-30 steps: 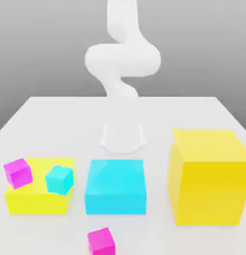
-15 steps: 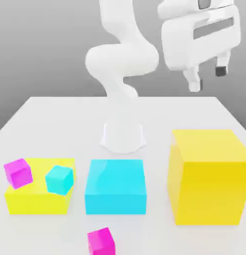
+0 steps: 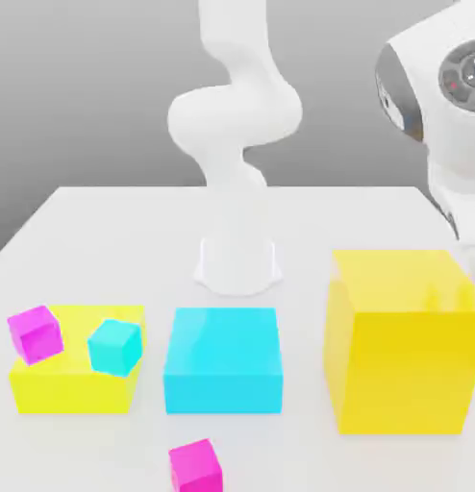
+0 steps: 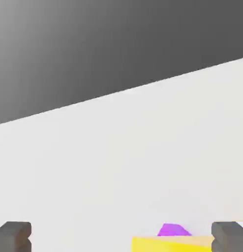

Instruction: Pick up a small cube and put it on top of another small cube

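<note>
From the hand view I have the tool [image 4: 121, 237] with its two dark fingertips [image 4: 14, 236] standing wide apart, nothing held between them. Just past the tips I see the top edge of the big yellow block [image 4: 170, 243], and peeking over it a bit of the small cube [image 4: 172, 229] in violet-purple; it sits beyond the block's edge, and I cannot tell whether it touches the block or rests on the counter behind it. In the exterior view the arm's wrist [image 3: 443, 106] hangs high at that view's right, above the big yellow block [image 3: 400, 341]. Beside that block, toward the exterior view's left, sits a cyan block [image 3: 223, 359], then a flat yellow block [image 3: 73, 380] carrying a magenta small cube [image 3: 35, 333] and a small cyan cube [image 3: 115, 346], both tilted. Another magenta small cube [image 3: 195, 466] lies on the counter nearest the camera. The arm's base [image 3: 238, 259] stands behind the cyan block.
</note>
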